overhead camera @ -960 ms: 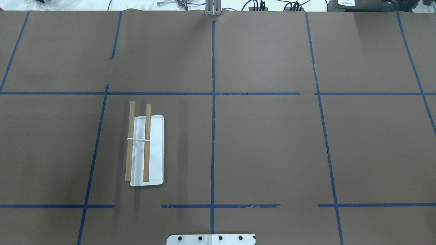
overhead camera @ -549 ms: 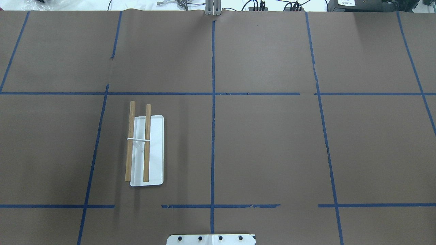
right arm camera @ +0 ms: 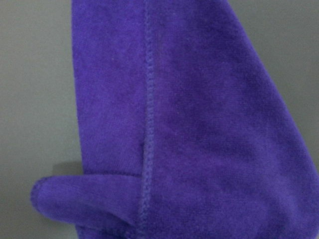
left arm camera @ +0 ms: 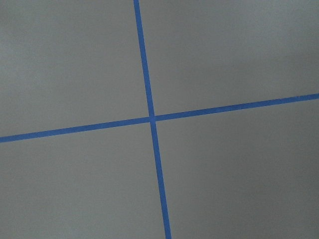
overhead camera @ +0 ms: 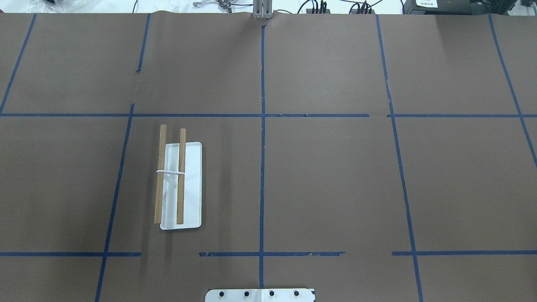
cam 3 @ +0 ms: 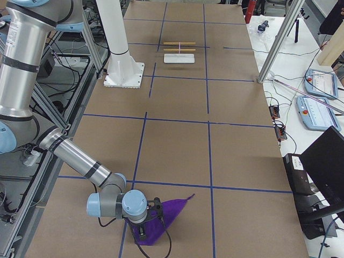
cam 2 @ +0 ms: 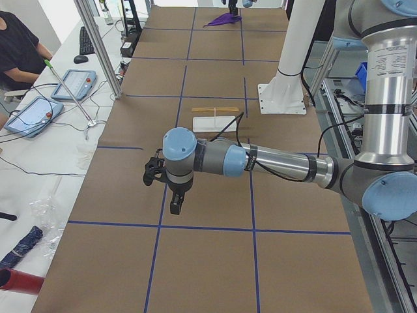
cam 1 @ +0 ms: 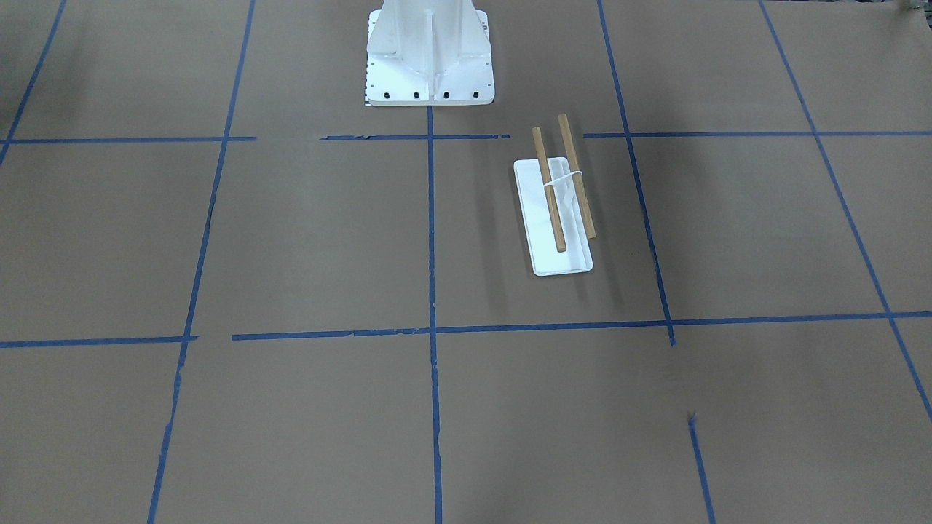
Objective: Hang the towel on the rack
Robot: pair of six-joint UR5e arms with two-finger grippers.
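Two light wooden dowels joined by a thin white bracket make up the rack (overhead camera: 170, 173), which stands on its flat white base on the robot's left half of the table (overhead camera: 335, 176). It sits in a tape square near the white bolted pedestal (overhead camera: 260, 295), and nothing hangs on the dowels. The table is covered in brown paper gridded with blue tape (overhead camera: 262, 167).

The purple towel (cam 3: 166, 212) lies bunched on the paper at the table's far right end, well apart from the rack, with one pointed corner sticking out. The right gripper (cam 3: 142, 232) is low over the towel, at or just above its near edge. The right wrist camera shows only purple fleece and a stitched seam with no fingers in sight, but that gripper is spread wide open and holds no cloth.

The left gripper (cam 2: 175, 207) points down above bare paper near a tape line, on the outer side of the rack and apart from it. Its wrist camera sees only a crossing of blue tape, and that gripper is wide open too.
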